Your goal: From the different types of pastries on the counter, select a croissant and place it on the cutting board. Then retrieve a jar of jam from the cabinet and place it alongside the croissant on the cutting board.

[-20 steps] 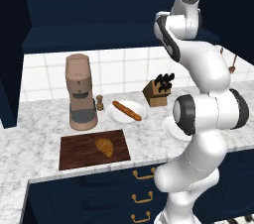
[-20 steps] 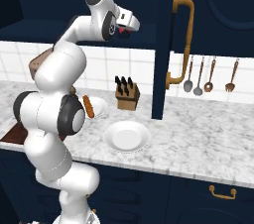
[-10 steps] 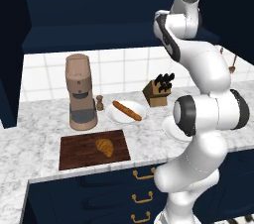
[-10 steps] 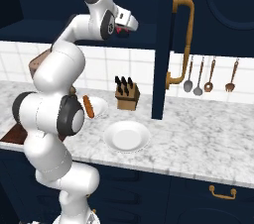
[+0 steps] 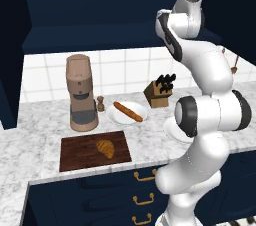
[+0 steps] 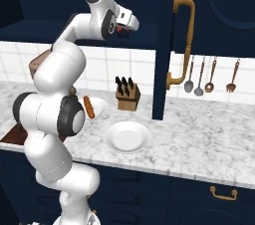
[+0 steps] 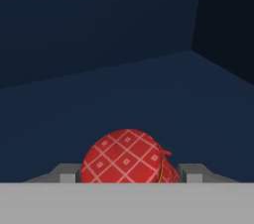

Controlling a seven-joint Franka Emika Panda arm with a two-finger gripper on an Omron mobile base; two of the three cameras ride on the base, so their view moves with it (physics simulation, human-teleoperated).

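The golden-brown croissant [image 5: 105, 148] already lies on the dark wooden cutting board [image 5: 75, 155], so I judge I am on the second step: fetching the jam. My claw [image 6: 127, 26] is raised at the open dark-blue cabinet [image 7: 99, 44], and the jar with its red checked cloth lid [image 7: 126, 158] sits at six o'clock in my hand view, right between my fingertips [image 7: 193, 172]. Whether my fingers are clamped on it or just flanking it, I cannot tell. Next I would need a firm hold, then a lift out and a swing down to the board, to bare wood beside the croissant. The white marble counter [image 5: 150, 145] also carries a brown coffee machine [image 5: 80, 92], a baguette on a white plate [image 5: 127, 112], a knife block [image 5: 160, 91] and an empty white plate [image 6: 127, 136].
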